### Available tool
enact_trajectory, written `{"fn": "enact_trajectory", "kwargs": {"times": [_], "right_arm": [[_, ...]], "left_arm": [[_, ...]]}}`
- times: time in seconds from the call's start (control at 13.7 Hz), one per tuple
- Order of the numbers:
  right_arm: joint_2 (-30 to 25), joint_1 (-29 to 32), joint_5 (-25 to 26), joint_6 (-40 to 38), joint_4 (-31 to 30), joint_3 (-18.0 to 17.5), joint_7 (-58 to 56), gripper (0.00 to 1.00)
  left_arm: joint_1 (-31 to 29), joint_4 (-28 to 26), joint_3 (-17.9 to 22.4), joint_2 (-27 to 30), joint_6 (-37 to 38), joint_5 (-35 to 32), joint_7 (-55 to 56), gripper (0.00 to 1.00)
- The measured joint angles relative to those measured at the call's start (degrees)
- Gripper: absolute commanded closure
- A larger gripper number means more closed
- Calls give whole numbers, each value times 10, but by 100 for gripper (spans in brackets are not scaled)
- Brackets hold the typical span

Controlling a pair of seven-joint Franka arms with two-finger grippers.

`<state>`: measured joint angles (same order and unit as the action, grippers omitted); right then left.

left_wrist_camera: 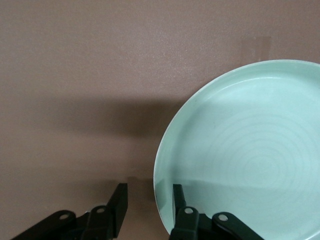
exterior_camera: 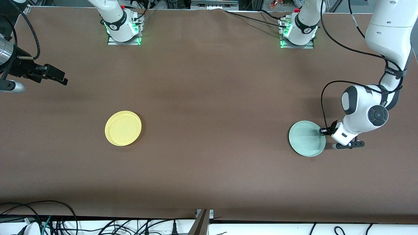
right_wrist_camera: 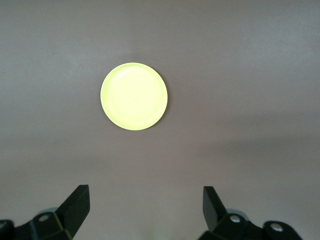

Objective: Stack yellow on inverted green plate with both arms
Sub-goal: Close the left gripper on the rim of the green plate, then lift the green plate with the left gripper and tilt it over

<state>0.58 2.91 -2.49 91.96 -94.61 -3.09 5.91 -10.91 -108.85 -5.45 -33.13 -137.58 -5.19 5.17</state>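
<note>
The pale green plate (exterior_camera: 306, 138) lies on the table toward the left arm's end; faint concentric rings show on its upward face (left_wrist_camera: 250, 155). My left gripper (exterior_camera: 322, 132) is low at the plate's edge, open, with one finger (left_wrist_camera: 178, 197) over the plate and the other (left_wrist_camera: 119, 200) beside the rim over bare table (left_wrist_camera: 150, 189). The yellow plate (exterior_camera: 123, 128) lies rim up toward the right arm's end and shows in the right wrist view (right_wrist_camera: 134, 96). My right gripper (exterior_camera: 62, 77) hangs open and empty (right_wrist_camera: 145, 190) above the table, apart from the yellow plate.
The brown table (exterior_camera: 209, 98) carries only the two plates. The arm bases (exterior_camera: 122, 27) (exterior_camera: 298, 31) stand along the edge farthest from the front camera. Cables (exterior_camera: 49, 218) hang below the edge nearest it.
</note>
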Motion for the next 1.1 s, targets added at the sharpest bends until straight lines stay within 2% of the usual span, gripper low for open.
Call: {"fn": "enact_trajectory", "kwargs": {"times": [0.37, 0.8, 0.88, 1.1], "right_arm": [[0, 0, 0, -2, 0, 0, 0, 0], [0, 0, -1, -2, 0, -5, 0, 0], [0, 0, -1, -2, 0, -10, 0, 0], [0, -1, -1, -2, 0, -29, 0, 0]], "left_arm": [[0, 1, 0, -2, 0, 0, 0, 61], [0, 2, 0, -5, 0, 0, 0, 87], [0, 2, -1, -5, 0, 0, 0, 100], [1, 5, -3, -4, 1, 0, -1, 100]]}}
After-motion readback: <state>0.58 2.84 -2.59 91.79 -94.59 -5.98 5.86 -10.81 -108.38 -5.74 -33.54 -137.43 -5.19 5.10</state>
